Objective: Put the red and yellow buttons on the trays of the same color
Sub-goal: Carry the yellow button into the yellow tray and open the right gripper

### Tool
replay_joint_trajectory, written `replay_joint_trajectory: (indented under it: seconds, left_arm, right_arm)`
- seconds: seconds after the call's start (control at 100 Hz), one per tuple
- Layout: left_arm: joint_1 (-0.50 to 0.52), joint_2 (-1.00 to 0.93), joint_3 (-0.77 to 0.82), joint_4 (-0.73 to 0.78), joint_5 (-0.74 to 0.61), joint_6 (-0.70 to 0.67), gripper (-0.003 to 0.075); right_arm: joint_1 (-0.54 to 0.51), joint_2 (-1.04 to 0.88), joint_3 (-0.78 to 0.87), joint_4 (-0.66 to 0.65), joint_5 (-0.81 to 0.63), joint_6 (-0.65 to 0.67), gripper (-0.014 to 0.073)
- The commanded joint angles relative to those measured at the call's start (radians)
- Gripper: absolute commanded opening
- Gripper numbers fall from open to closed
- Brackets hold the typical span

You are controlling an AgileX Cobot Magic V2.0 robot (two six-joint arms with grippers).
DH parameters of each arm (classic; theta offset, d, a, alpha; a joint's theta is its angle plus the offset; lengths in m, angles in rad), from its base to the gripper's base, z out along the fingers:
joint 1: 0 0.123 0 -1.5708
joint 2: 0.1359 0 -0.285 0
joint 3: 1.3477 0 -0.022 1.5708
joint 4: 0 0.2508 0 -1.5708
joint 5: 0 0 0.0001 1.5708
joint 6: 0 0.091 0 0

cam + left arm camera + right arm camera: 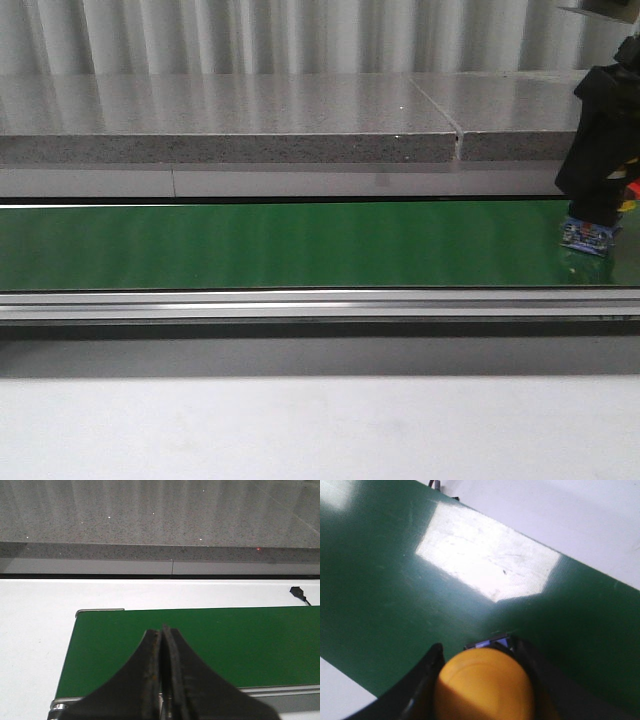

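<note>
A yellow button point(485, 685), domed cap up on a small blue base, sits clamped in the right hand point(482, 680) at the far right end of the green belt point(280, 245), low over or on the belt surface; the pictures do not settle whether it is touching. In the front view the right hand point(590, 235) hangs at the frame's edge with the blue base showing beneath the black arm. The left hand point(161, 680) is held up in front of the belt, fingers pressed together and holding nothing. Behind the belt runs a grey speckled bench point(230, 115).

Only red and yellow edges, most likely of the trays, show at the far right of the front view, and no red button is visible.

The risk from here lies in the grip: the fingers seem to hold the button by its rounded cap and narrow base, and a smooth dome could slip or twist loose during a fast swing toward a tray. With the yellow tray mostly out of sight, a drop onto the wrong tray or short of the rim is also possible.
</note>
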Motion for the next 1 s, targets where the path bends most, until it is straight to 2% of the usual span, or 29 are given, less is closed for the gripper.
replay_joint_trajectory:
  seconds: [0.0,0.18,0.32,0.52,0.79,0.86,0.99]
  left_arm:
    - [-0.009,0.009,-0.028,-0.012,-0.074,0.0,-0.0021]
    - [-0.009,0.009,-0.028,-0.012,-0.074,0.0,-0.0021]
    - [-0.009,0.009,-0.028,-0.012,-0.074,0.0,-0.0021]
    - [-0.009,0.009,-0.028,-0.012,-0.074,0.0,-0.0021]
    - [-0.009,0.009,-0.028,-0.012,-0.074,0.0,-0.0021]
    - [-0.009,0.009,-0.028,-0.012,-0.074,0.0,-0.0021]
    - [-0.009,0.009,-0.028,-0.012,-0.074,0.0,-0.0021]
  right_arm:
    - [-0.022,-0.058,-0.024,0.019,0.002,0.031,0.0089]
    - [-0.111,-0.152,-0.024,0.012,-0.029,0.17,0.0089]
    - [-0.234,-0.24,-0.024,0.012,-0.096,0.261,0.0089]
    - [-0.497,-0.297,-0.024,0.012,-0.187,0.399,0.0089]
    - [-0.907,-0.297,-0.012,0.012,-0.173,0.437,0.0089]
    - [-0.951,-0.298,0.008,0.012,-0.169,0.483,0.0089]
    - [-0.953,-0.304,0.11,0.001,-0.233,0.487,0.0089]
